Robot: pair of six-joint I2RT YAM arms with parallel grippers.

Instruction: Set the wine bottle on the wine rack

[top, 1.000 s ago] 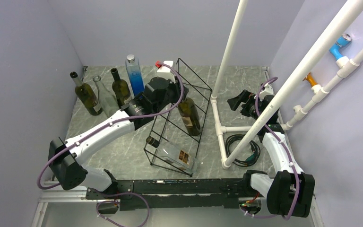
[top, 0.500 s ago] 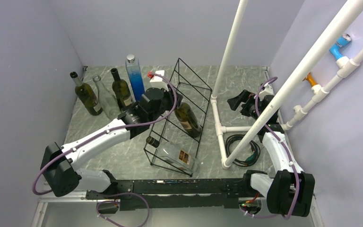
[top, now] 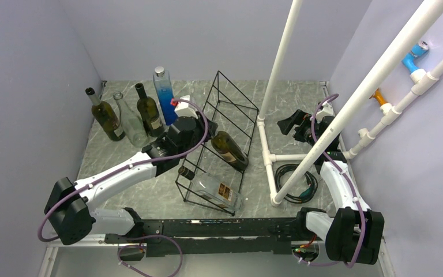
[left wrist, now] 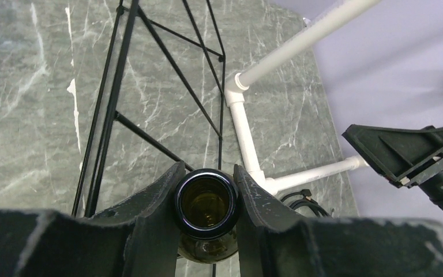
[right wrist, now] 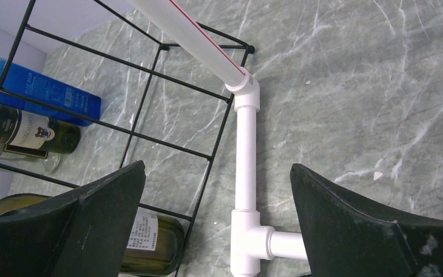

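The wine rack (top: pixel 239 91) is a black wire frame standing mid-table; it also shows in the left wrist view (left wrist: pixel 111 104) and the right wrist view (right wrist: pixel 150 138). My left gripper (top: pixel 195 131) is shut on the neck of a dark olive wine bottle (top: pixel 229 150). The bottle lies tilted through a rack opening, base toward the right. In the left wrist view both fingers (left wrist: pixel 160 199) press the bottle's open mouth (left wrist: pixel 206 203). A clear bottle (top: pixel 214 187) lies in the rack's near end. My right gripper (top: pixel 289 123) is open and empty, right of the rack, above the white pipe.
Three wine bottles (top: pixel 148 109) and a tall blue bottle (top: pixel 165 92) stand at the back left. A white PVC pipe frame (top: pixel 265 150) rises just right of the rack. A black cable coil (top: pixel 294 182) lies on the floor by it. Grey walls close in the sides.
My left gripper has drawn back toward the near left and lower. The olive bottle has tipped from steeply tilted to lying flatter in the rack. The right arm has not moved.
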